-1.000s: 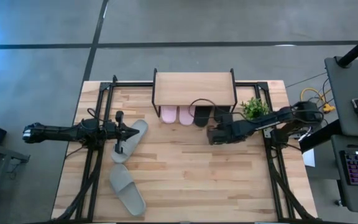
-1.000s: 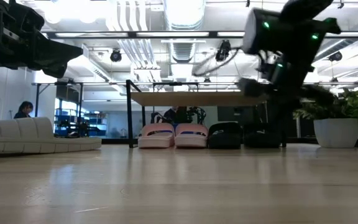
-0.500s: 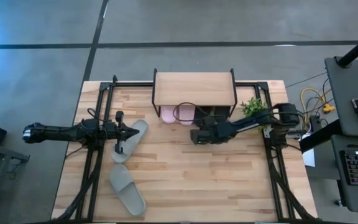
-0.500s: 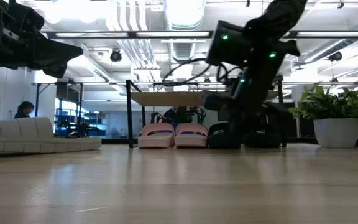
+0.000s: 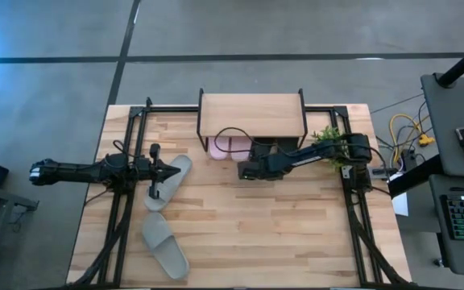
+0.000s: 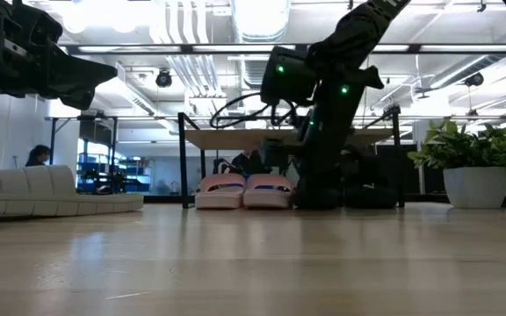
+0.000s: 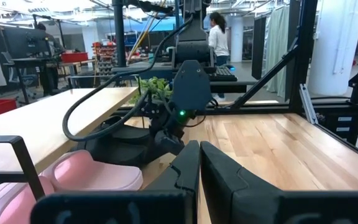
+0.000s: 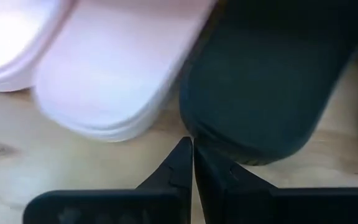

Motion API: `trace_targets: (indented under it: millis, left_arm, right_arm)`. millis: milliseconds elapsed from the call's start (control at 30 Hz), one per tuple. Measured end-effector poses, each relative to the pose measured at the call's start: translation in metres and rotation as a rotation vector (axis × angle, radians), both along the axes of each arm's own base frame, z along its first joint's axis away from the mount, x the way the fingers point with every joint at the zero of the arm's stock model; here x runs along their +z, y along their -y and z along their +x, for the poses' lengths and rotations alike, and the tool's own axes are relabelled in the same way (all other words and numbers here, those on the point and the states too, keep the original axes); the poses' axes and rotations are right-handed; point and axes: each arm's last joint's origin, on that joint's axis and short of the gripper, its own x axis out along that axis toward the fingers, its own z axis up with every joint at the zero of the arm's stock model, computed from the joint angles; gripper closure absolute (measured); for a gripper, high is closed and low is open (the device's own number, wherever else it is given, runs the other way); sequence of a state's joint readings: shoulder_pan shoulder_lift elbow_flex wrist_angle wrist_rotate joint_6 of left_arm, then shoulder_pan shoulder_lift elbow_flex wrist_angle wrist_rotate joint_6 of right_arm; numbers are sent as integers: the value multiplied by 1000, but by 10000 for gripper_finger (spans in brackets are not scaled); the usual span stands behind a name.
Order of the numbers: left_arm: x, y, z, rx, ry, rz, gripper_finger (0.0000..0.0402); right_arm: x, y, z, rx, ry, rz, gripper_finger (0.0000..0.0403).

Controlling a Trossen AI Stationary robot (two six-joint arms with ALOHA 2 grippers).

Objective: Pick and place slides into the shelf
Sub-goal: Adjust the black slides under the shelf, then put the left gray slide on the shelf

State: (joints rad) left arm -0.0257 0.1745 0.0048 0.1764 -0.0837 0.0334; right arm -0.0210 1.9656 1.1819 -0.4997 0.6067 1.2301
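shelf (image 5: 252,115) stands at the far middle of the desk (image 5: 240,234), its light plank top on thin black legs. under it, a pale pink pair of slides (image 6: 243,190) sits side by side on the desk, heels poking out from the front edge; in the right wrist view the two pink slides (image 8: 98,68) touch each other. just beside them on the right lies a black slide (image 8: 263,81), its heel edge close against the nearer pink one. a second black slide cannot be made out clearly behind the arm.

the right gripper (image 5: 246,170) hangs low in front of the shelf, right at the heels of the pink and black slides. its fingers (image 8: 180,167) are pressed together with nothing between them, their tips at the seam where pink meets black, just above the wood.

the left gripper (image 5: 167,171) waits at the left side of the desk, fingers (image 7: 188,168) closed and empty, pointing toward the shelf. directly under it lies one grey-green slide (image 5: 173,181), set slantwise. the other grey-green slide (image 5: 164,244) lies nearer the front left of the desk, its end almost touching the first, also angled.

a potted plant (image 6: 471,171) stands at the right end of the shelf. beyond the desk a person (image 7: 218,38) stands in the room.
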Motion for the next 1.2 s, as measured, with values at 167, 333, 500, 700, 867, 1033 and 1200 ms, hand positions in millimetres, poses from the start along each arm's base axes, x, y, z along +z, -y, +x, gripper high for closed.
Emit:
trace_targets:
  millis: [167, 333, 500, 700, 867, 1033, 1200]
  left_arm:
    - [0, 0, 0, 0, -2, 0, 402]
    - [0, 0, 0, 0, 0, 0, 402]
    - [0, 0, 0, 0, 0, 0, 402]
    - [0, 0, 0, 0, 0, 0, 402]
    - [0, 0, 0, 0, 0, 0, 402]
    - [0, 0, 0, 0, -1, 0, 402]
    - [0, 0, 0, 0, 0, 0, 402]
  right_arm:
    - [0, 0, -17, -104, -96, -3, 394]
    - [1, -1, -29, -133, -113, 4, 394]
    - [18, -9, -31, -67, -87, -4, 394]
    - [21, -17, -58, -71, -191, 55, 394]
    - [9, -16, -86, -199, -147, 147, 394]
    - [0, -9, -100, -229, -140, 118, 394]
    - [-7, -2, -106, -241, -139, 121, 394]
